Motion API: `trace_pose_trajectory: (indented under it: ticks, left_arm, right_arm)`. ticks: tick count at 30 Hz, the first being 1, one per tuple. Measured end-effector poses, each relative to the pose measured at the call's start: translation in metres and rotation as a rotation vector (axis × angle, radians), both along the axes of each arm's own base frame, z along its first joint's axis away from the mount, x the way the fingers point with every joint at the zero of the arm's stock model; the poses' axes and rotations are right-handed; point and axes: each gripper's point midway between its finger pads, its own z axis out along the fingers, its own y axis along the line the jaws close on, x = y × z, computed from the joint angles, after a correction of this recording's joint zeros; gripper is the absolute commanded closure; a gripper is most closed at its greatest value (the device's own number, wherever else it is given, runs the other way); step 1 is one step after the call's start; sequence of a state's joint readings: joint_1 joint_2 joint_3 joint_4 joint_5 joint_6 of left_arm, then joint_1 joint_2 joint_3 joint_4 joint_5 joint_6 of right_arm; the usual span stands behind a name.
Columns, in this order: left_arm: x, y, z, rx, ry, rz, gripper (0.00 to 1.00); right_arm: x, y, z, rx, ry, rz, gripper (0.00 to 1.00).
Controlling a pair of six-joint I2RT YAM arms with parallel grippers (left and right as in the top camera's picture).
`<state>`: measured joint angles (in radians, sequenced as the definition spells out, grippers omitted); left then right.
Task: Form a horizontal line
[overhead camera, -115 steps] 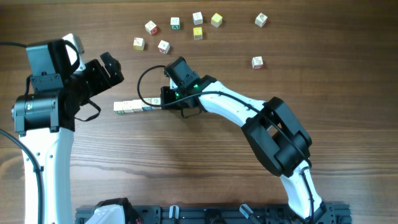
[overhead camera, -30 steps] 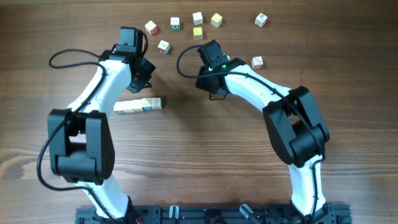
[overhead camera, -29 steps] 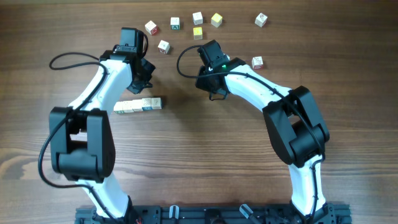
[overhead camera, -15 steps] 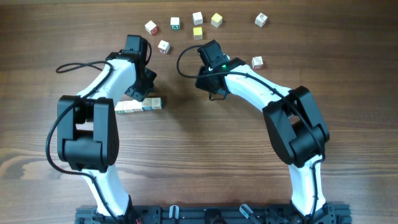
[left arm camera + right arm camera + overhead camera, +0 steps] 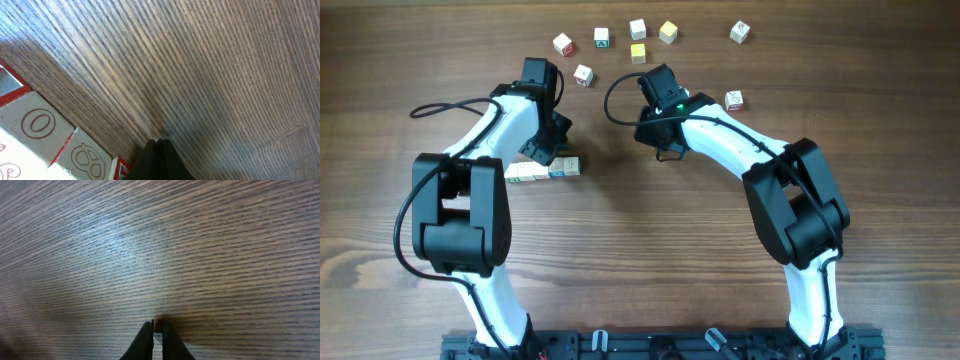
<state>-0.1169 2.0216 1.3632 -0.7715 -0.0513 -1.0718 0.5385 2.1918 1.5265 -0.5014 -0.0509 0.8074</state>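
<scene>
The horizontal line (image 5: 525, 173) is a short row of small white cubes with coloured marks, lying left of centre. My left gripper (image 5: 553, 155) is shut and empty, its tips down at the table right against the row's far side near its right end. The left wrist view shows the shut tips (image 5: 157, 144) on bare wood, with red-marked cubes (image 5: 39, 123) close at the lower left. My right gripper (image 5: 665, 150) hovers over bare wood to the right of the row. It is shut with nothing between its fingers (image 5: 146, 335).
Loose cubes lie scattered along the far side: white ones (image 5: 563, 43) (image 5: 583, 74) (image 5: 602, 37) (image 5: 637, 28) (image 5: 740, 32) (image 5: 733, 99) and yellow ones (image 5: 667, 32) (image 5: 638, 52). Both arms arch over the table (image 5: 640, 250) from its near edge.
Within the last second my left gripper came down from near the far cubes to the row's upper side. The right arm had already moved away from the row to the right. The row has not shifted.
</scene>
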Motion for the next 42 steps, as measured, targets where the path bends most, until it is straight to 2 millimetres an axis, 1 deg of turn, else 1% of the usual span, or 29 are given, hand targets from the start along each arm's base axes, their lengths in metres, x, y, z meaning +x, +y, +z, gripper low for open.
trace_pose_trajectory:
  ticks: [30, 40, 42]
  left_arm:
    - [-0.0098, 0.0011, -0.0012, 0.004, 0.04, 0.004, 0.96]
    - [-0.0094, 0.001, -0.0012, 0.004, 0.039, 0.004, 0.96]
    - [-0.005, 0.0005, -0.0007, 0.001, 0.02, 0.004, 0.96]
  right_arm:
    - [-0.0001, -0.0001, -0.0001, 0.0, 0.0, 0.0, 0.9]
    - [-0.0001, -0.0001, -0.0001, 0.0, 0.0, 0.0, 0.9]
    - [-0.0001, -0.0001, -0.0001, 0.0, 0.0, 0.0, 0.9]
